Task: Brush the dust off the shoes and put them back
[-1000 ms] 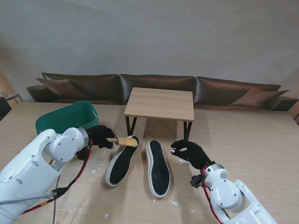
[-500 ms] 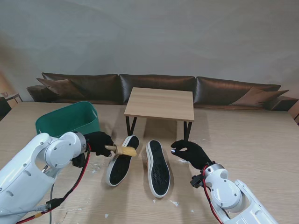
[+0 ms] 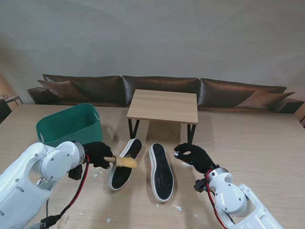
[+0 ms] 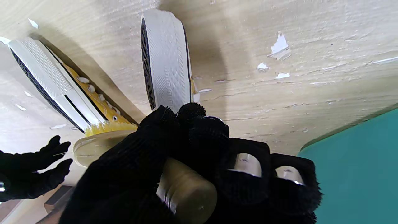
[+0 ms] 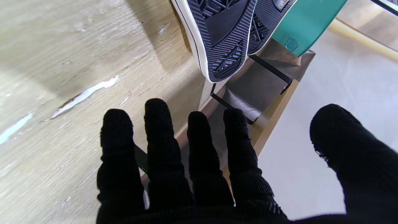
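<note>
While the left hand wraps its fingers tight around the brush over the left shoe, the right hand holds nothing, fingers apart, beside the right shoe, both soles-up on the surface.

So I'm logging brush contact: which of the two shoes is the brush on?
The left shoe, nearer the green bin. The left hand holds the brush across its sole; the right shoe lies apart, untouched, beside the open right hand.
</note>
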{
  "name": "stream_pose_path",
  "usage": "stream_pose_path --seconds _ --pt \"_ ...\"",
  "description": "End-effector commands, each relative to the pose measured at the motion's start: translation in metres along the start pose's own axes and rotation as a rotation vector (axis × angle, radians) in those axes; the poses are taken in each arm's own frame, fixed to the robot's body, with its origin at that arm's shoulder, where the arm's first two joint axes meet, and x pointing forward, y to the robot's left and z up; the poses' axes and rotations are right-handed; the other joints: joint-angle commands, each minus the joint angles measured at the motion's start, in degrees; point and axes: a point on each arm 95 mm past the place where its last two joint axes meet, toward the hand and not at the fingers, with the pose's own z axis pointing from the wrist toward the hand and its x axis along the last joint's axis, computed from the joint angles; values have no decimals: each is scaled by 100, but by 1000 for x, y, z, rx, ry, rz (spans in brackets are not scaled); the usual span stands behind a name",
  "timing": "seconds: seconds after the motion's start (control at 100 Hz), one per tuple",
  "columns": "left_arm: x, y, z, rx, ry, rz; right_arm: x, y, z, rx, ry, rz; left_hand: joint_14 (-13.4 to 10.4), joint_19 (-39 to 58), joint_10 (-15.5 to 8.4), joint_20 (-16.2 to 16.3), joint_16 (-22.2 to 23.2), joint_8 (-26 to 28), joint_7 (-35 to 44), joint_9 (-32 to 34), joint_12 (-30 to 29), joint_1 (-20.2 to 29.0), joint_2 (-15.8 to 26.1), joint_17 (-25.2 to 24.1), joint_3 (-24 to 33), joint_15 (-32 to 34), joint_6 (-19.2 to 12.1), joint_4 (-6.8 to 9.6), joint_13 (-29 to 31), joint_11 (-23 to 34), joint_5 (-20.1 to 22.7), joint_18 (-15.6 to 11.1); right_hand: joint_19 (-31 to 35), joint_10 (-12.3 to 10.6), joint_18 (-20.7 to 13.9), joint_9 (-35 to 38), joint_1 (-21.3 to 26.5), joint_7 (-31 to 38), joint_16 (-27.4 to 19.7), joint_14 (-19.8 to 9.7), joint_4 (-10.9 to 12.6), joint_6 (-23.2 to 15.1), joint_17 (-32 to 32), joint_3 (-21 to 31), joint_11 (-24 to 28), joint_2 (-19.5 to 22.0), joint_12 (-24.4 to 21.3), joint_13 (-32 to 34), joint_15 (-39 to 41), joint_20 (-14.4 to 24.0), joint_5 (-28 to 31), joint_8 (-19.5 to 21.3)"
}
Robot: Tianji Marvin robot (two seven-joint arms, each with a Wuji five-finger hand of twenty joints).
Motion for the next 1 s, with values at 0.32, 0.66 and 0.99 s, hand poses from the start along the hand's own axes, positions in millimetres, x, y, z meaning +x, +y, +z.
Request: stream_pose_path --seconds 0.32,0.66,0.99 --pt "15 7 -19 -30 2 27 0 -6 -2 24 -2 3 196 353 163 16 -13 -4 43 354 63 342 360 -47 47 242 -9 240 311 41 4 -150 124 57 -24 -5 6 39 51 7 158 1 -742 26 53 147 -59 90 26 45 -96 -76" --pt "19 4 -24 61 30 -11 0 -7 -2 28 -2 4 186 344 175 15 -17 -4 56 354 78 369 347 -65 37 229 -8 236 311 32 2 -169 124 55 -32 -2 1 41 51 6 159 5 -739 19 55 157 -58 87 25 46 -91 -74" --pt "23 -19 -5 161 121 -40 4 -1 2 -19 2 10 222 347 189 26 -14 -18 47 361 88 370 335 -67 50 218 15 241 308 40 24 -135 127 58 -25 3 -8 47 53 11 158 10 -735 27 63 162 -56 93 33 49 -85 -74"
